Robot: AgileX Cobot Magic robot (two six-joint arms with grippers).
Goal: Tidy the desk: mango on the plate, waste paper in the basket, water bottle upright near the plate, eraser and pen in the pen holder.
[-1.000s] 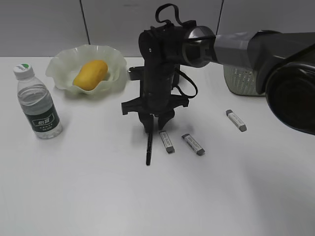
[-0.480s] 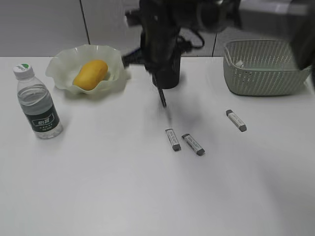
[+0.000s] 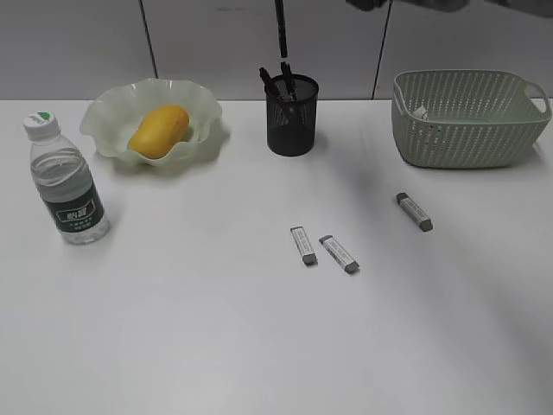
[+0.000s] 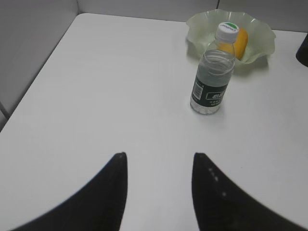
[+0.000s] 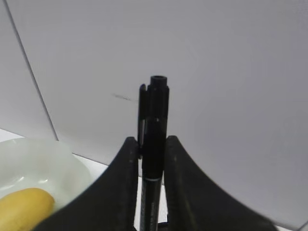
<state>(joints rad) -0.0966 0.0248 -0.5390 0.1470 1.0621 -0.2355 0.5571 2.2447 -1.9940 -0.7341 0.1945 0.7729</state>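
Nearest on the desk (image 3: 173, 328) lie three small grey erasers: one (image 3: 303, 245) just beside a second (image 3: 340, 253), and a third (image 3: 414, 211) well apart to the right. Farther back on the left the water bottle (image 3: 66, 181) stands upright, near the plate (image 3: 108, 117), which holds the mango (image 3: 159, 130). At the back middle stands the pen holder (image 3: 292, 117) with dark pens in it, though how many is hard to make out. Straight above it a pen (image 3: 279, 26) hangs upright, its top cut off by the upper edge of the exterior view. The basket (image 3: 467, 121) sits at the back right, a small white thing, perhaps the waste paper (image 3: 420, 111), only half seen through its side. The right arm is almost wholly out of the exterior view. Its wrist view shows the right gripper (image 5: 152, 149) clamped narrowly on that pen, fingers pressed to both sides. The left gripper (image 4: 159, 166) hangs partway open over bare desk, holding and touching nothing, well apart from the bottle.
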